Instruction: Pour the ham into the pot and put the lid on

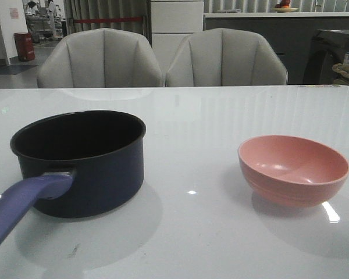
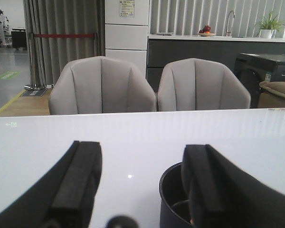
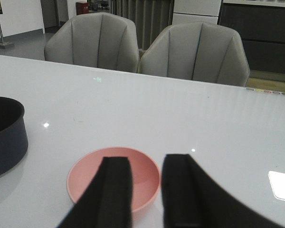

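The dark navy pot point(image 1: 87, 174) stands at the left of the white table, its purple-blue handle point(image 1: 23, 203) pointing toward the near left corner. Its inside is dark, so no ham shows, and the lid is out of view. Neither gripper appears in the front view. My left gripper point(image 2: 143, 148) is a little over half open above the table, and the pot point(image 2: 173, 199) shows partly behind one finger. My right gripper point(image 3: 147, 161) is open by a narrow gap, held back from and above the pink bowl point(image 3: 83, 178). Nothing sits between its fingers. The pot's edge point(image 3: 4, 137) also shows in the right wrist view.
The pink bowl point(image 1: 294, 168) sits at the right of the table point(image 1: 209, 116) and looks empty. Two grey chairs point(image 1: 102, 58) point(image 1: 224, 58) stand behind the far edge. A wide stretch of bare tabletop separates pot and bowl.
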